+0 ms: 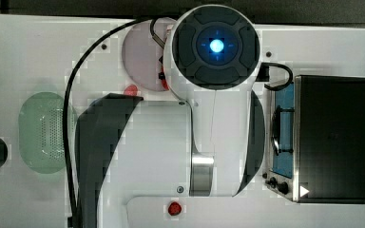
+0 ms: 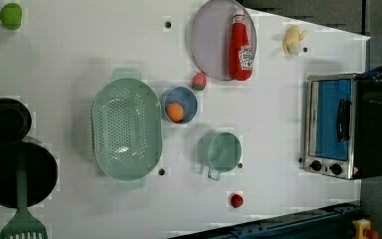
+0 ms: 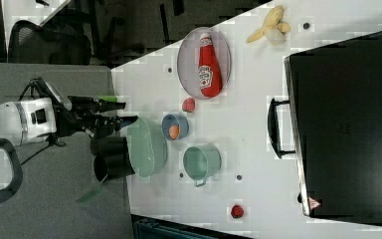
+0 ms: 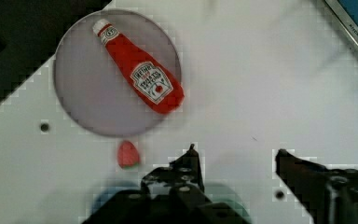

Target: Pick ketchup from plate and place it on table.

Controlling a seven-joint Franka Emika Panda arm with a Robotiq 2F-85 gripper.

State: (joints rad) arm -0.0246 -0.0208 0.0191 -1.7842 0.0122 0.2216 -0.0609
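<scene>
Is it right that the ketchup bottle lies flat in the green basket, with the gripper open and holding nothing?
No. The ketchup bottle lies flat on the plate, not in the green basket, as the left view shows. The gripper is open and holds nothing.

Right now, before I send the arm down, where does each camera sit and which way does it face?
Top view: overhead, straight down; arm's white links cover part of the plate.
Left view: high above the table, looking down on the ketchup.
Right view: off the table's edge, oblique; arm and gripper enter from the right view's left.
Wrist view: on the wrist, facing down; open fingers in frame.
Left, right and wrist views share ketchup lying on plate, strawberry beside it.
</scene>
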